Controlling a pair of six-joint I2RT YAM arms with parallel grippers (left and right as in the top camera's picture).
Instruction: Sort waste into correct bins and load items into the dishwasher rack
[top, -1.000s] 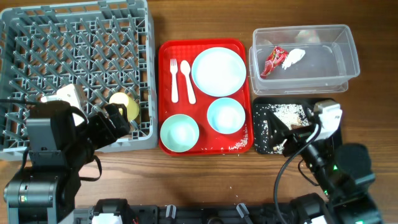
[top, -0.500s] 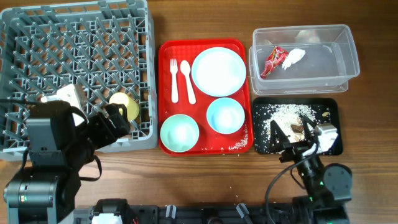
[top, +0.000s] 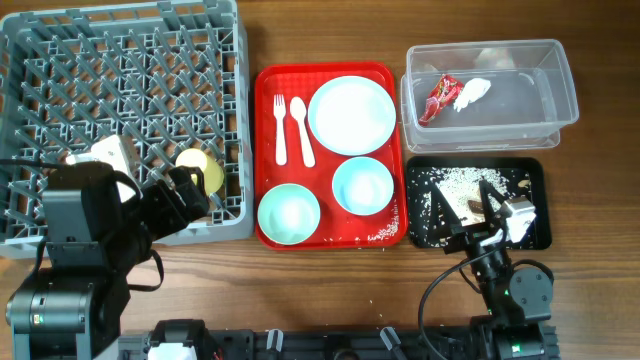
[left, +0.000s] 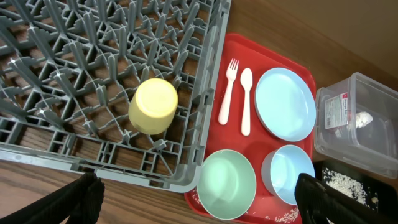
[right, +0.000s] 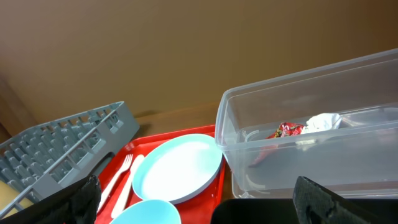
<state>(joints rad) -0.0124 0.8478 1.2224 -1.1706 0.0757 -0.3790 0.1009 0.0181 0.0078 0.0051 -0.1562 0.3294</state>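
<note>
The grey dishwasher rack (top: 120, 100) is at the left with the yellow cup (top: 200, 170) upside down in it. The red serving tray (top: 262, 150) holds the white fork (top: 280, 128), spoon (top: 301, 130), blue plate (top: 351, 114), blue bowl (top: 363, 186) and green bowl (top: 289, 214). The clear tub (top: 520, 118) holds the red wrapper (top: 440, 98) and white napkin (top: 472, 92). The black tray (top: 424, 200) holds rice (top: 462, 182) and dark bits. My left gripper (top: 188, 196) is open and empty at the rack's front right corner. My right gripper (top: 470, 215) is open and empty over the black tray's front.
A few rice grains lie in the red tray's front right corner (top: 385, 235) and on the table (top: 375, 300). In the left wrist view the cup (left: 153, 106) sits between pegs. In the right wrist view the tub (right: 311, 162) stands close ahead.
My right arm has pulled back toward the table's front edge, uncovering the right part of the black tray. The left arm has not moved.
</note>
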